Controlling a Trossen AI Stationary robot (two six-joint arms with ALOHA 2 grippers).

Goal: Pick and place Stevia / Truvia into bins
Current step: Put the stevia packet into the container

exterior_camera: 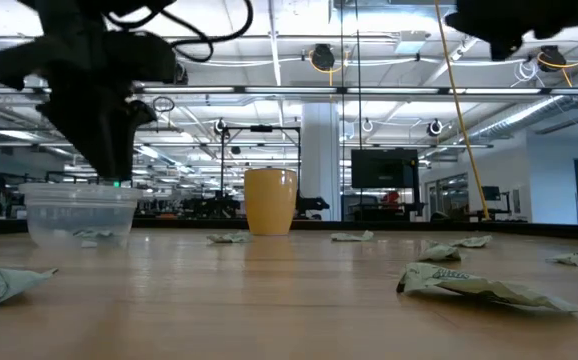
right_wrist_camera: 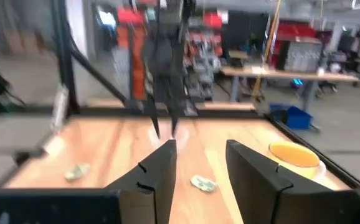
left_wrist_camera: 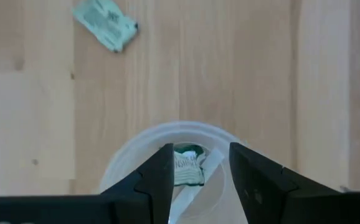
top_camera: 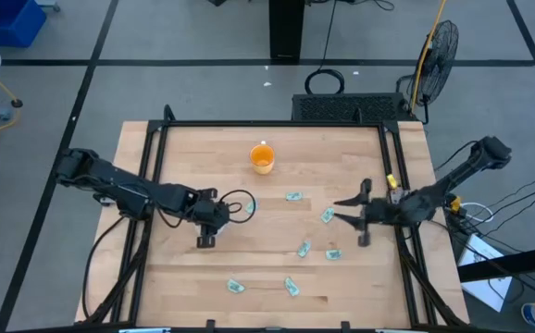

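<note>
wooden table (top_camera: 203, 277) | left gripper (left_wrist_camera: 200, 177) spread over clear cup (left_wrist_camera: 121, 165) | right gripper (top_camera: 349, 210) part open, moving

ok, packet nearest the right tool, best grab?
That Truvia packet lies flat on the table, just ahead of the open right tool. Probably come straight down and pinch across its short width, since nothing stands up to grip. It lies apart from the other packets and the orange cup.

Left end effector (left_wrist_camera: 200, 177) pointing down, fingers parted; right end effector (top_camera: 346, 211) part open.
</note>
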